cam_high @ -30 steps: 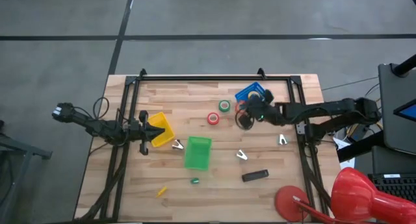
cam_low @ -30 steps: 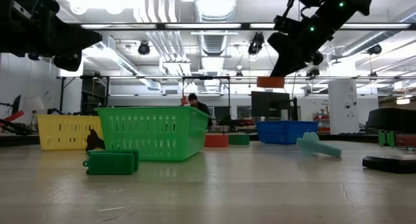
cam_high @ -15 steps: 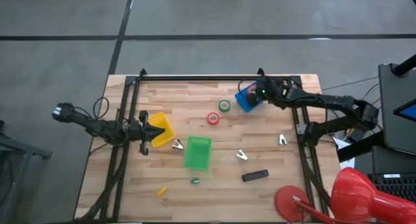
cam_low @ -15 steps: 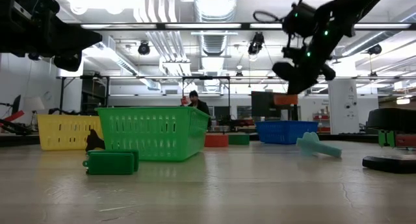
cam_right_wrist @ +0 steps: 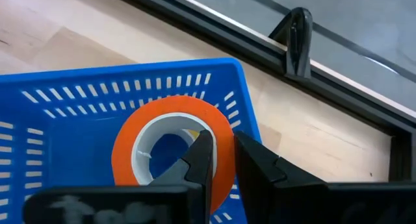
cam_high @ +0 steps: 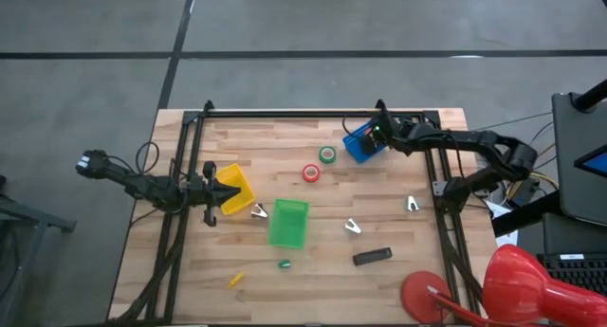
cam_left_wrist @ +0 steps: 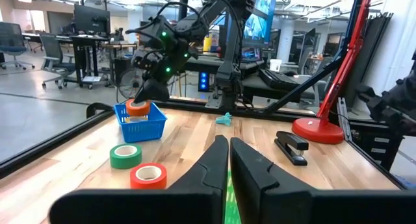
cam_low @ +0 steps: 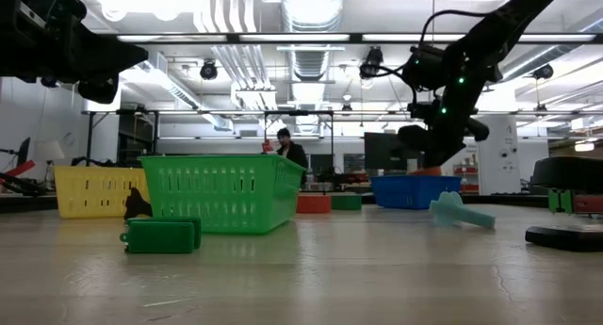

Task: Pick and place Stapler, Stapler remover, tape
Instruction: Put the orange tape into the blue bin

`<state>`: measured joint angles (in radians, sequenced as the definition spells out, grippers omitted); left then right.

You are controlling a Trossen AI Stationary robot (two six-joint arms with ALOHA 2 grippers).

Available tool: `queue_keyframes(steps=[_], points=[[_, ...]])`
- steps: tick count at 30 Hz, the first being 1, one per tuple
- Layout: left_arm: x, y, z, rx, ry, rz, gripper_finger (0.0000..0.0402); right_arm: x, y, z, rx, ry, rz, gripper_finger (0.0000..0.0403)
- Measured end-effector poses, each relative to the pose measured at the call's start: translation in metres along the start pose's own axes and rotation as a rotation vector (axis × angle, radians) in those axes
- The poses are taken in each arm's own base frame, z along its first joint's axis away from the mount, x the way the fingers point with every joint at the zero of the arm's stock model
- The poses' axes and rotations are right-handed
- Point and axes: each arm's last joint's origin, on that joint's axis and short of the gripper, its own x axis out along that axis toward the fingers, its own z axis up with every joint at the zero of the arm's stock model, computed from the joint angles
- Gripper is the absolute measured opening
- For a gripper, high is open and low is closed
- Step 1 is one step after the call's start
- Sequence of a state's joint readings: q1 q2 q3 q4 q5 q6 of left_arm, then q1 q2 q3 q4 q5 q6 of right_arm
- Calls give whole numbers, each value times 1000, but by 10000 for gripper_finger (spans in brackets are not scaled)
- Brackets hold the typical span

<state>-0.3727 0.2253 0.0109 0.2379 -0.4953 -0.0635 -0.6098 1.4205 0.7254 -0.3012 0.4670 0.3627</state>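
My right gripper is shut on an orange tape roll at the rim of the blue basket near the table's far edge. A green tape roll and a red one lie flat on the wood to the basket's left. The black stapler lies flat toward the near right. Small pale staple removers lie between them. My left gripper waits shut by the yellow basket at the left. My right gripper holds the orange roll by its ring wall, one finger inside the open centre and the other outside. The fingers slant down from the table's right side. The roll sits at the blue basket's rim; whether it rests on the basket, I cannot tell.
A green basket stands mid-table, with a small green piece and a yellow piece nearer the front edge. A third staple remover lies by the yellow basket. A red lamp base sits at the near right corner.
My right gripper has carried the orange roll toward the table's far edge and down, from above the wood right of the red roll to the blue basket's rim, tipping further downward as it went. It has stayed shut on the roll.
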Motion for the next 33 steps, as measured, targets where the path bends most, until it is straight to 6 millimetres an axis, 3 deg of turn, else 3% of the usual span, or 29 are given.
queue_keyframes(steps=[20,33], points=[[0,0,0,0,0,0,21,3,2,3,-8,-32,10,48],[0,0,0,0,0,0,21,18,3,1,-21,-6,-14,50]])
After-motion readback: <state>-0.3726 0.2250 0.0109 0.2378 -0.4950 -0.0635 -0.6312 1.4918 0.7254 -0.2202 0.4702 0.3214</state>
